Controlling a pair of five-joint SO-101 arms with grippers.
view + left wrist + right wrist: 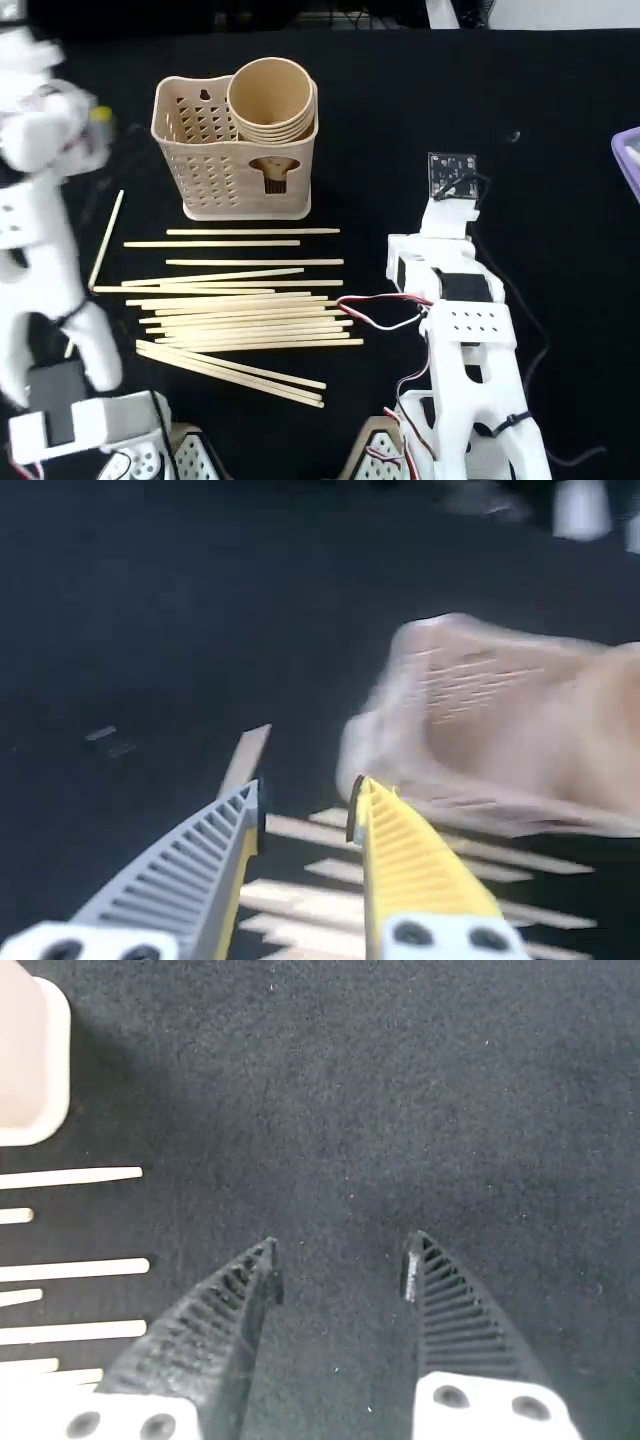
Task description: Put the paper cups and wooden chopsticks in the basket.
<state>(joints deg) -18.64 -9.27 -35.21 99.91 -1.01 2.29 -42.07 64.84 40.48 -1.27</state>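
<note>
A beige perforated basket (200,160) stands at the back of the black table, with a nested stack of paper cups (272,98) in its right-hand compartment. Several wooden chopsticks (240,310) lie loose in front of it, and one chopstick (106,238) lies apart at the left. My left gripper (302,805) is open and holds nothing; it hangs above the chopsticks' (330,900) left ends, with the basket (500,720) beyond. My right gripper (340,1265) is open over bare cloth, to the right of the chopstick tips (70,1270) and the basket corner (30,1070).
The left arm (40,250) stands along the table's left edge and the right arm (455,300) at centre right, with red and white wires (385,312) trailing toward the chopsticks. A purple container edge (628,160) sits at the far right.
</note>
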